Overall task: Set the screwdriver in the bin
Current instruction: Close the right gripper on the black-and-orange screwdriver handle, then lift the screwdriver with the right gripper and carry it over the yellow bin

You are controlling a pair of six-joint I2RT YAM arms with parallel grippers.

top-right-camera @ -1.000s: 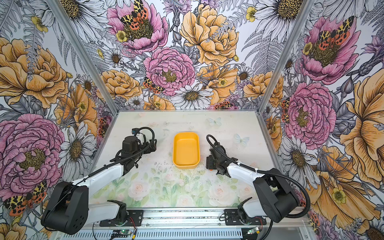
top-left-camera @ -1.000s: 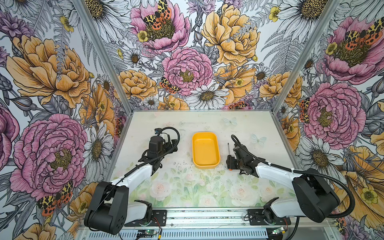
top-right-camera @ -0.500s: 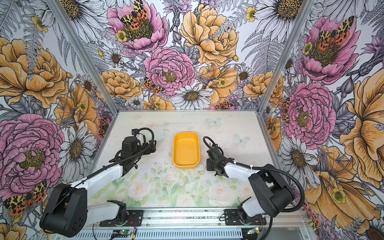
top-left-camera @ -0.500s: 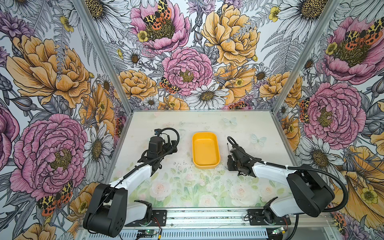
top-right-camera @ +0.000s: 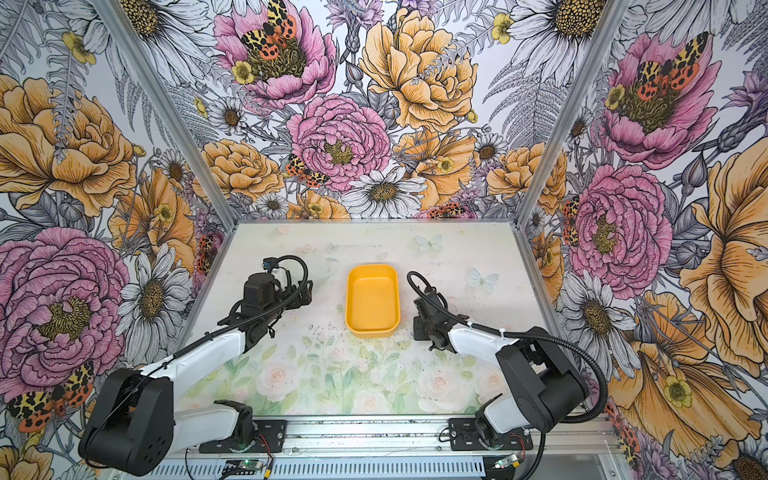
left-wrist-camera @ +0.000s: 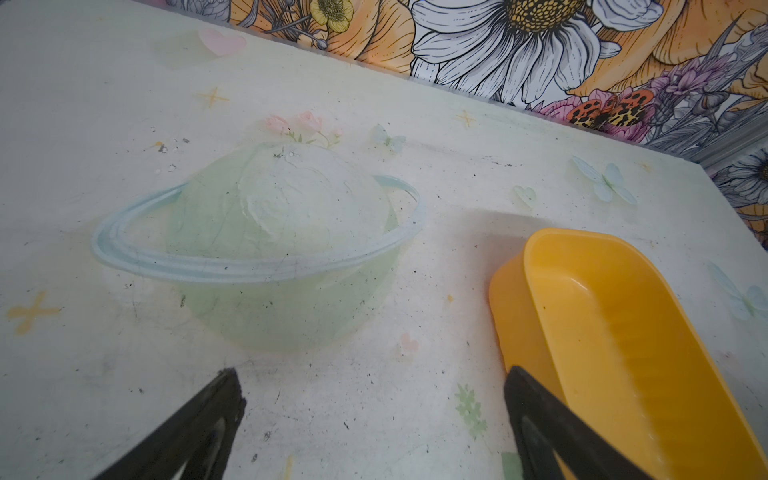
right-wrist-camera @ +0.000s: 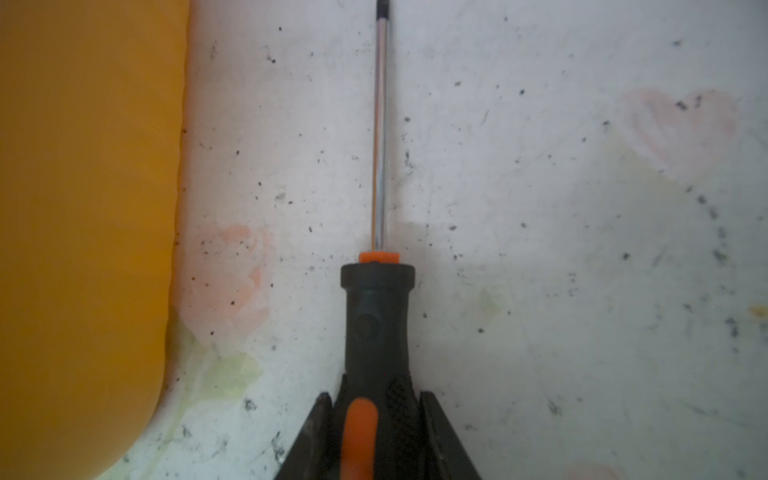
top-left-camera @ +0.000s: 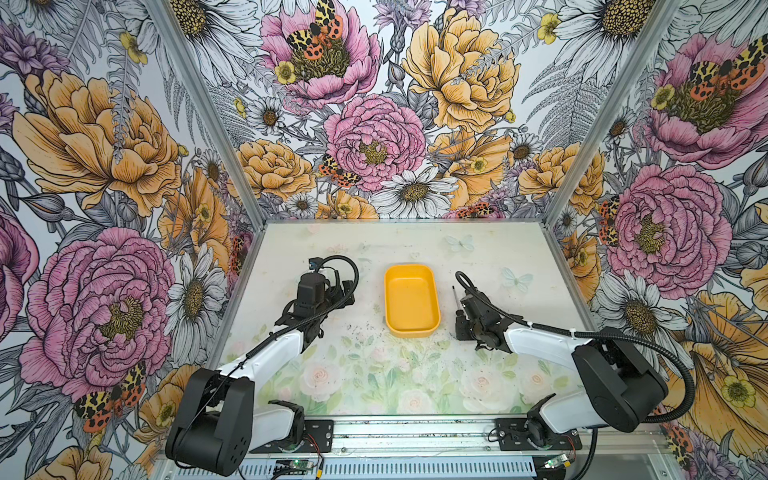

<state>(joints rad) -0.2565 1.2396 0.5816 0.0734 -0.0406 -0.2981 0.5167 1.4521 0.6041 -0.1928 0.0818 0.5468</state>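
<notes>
The screwdriver [right-wrist-camera: 377, 328] lies flat on the table just right of the bin [top-left-camera: 410, 299], parallel to its long side. Its thin metal shaft [top-left-camera: 456, 296] points toward the back wall. My right gripper [right-wrist-camera: 376, 401] is low over the table, shut on the black-and-orange handle, with one finger on each side of it. In both top views the gripper [top-left-camera: 460, 319] hides the handle. The yellow-orange bin [top-right-camera: 371, 299] stands empty at the table's middle. My left gripper [left-wrist-camera: 372, 378] hangs open left of the bin [left-wrist-camera: 623, 332], with nothing between its fingers.
The table top [top-left-camera: 374, 374] bears a faded floral print and dark specks. Floral walls close it in at the back and on both sides. A metal rail [top-left-camera: 415, 434] with both arm bases runs along the front edge.
My right gripper has closed from partly open onto the screwdriver's handle, and it has edged a little toward the bin. The left arm and the bin have not moved.
</notes>
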